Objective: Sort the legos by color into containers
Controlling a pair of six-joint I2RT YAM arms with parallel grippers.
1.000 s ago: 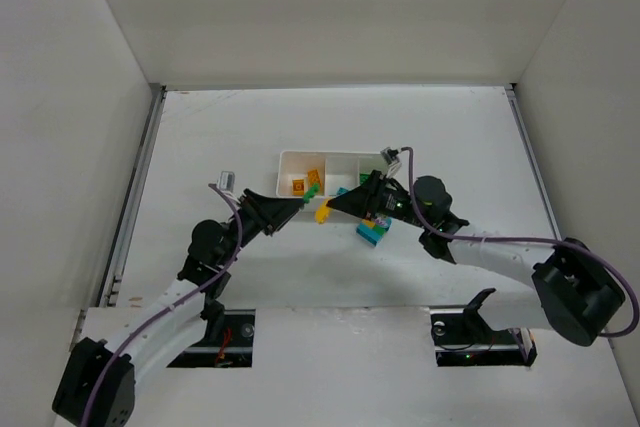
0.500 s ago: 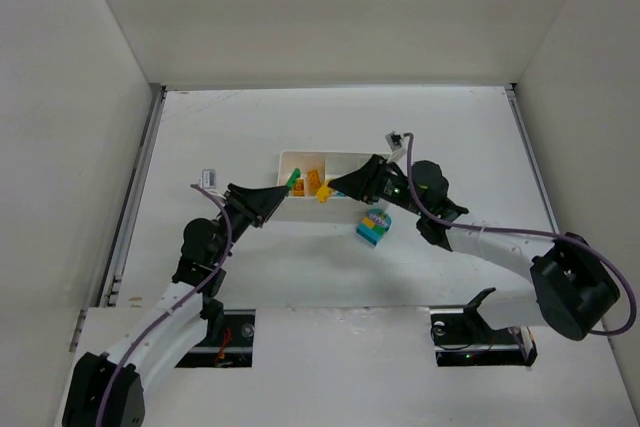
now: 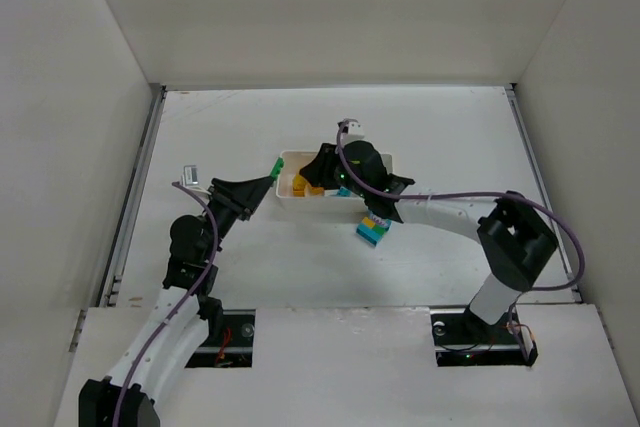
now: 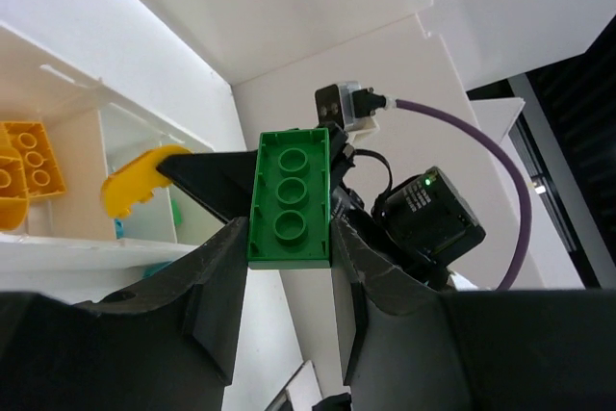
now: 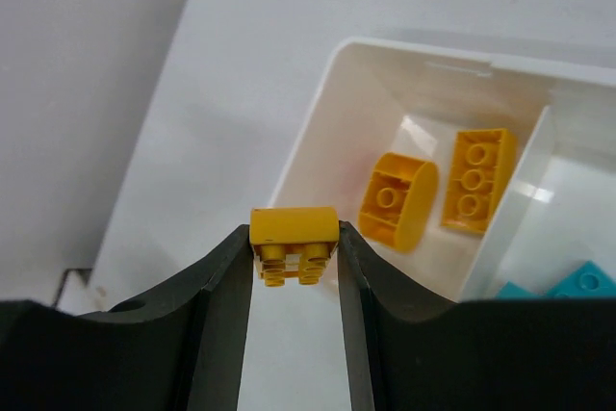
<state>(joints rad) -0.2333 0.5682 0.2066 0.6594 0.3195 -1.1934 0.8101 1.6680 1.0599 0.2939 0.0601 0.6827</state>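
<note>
The white tray (image 3: 287, 157) has three compartments. My left gripper (image 3: 268, 175) is shut on a green brick (image 3: 276, 166) and holds it in the air by the tray's left end; the left wrist view shows the green brick (image 4: 289, 199) between my fingers. My right gripper (image 3: 312, 179) is shut on a yellow brick (image 5: 294, 233) and holds it above the left compartment's outer wall (image 5: 313, 122). Two yellow bricks (image 5: 397, 201) lie in that compartment. A cyan brick (image 5: 577, 281) lies in the middle one. A mixed cyan, yellow and green clump (image 3: 372, 229) sits on the table in front of the tray.
White walls enclose the table on the left, back and right. The right arm (image 3: 440, 215) stretches across the tray's right part and hides the right compartment. The two grippers are close together at the tray's left end.
My right gripper has swung left and back with the yellow brick, from in front of the tray to the left compartment. My left gripper has drawn left and back with the green brick.
</note>
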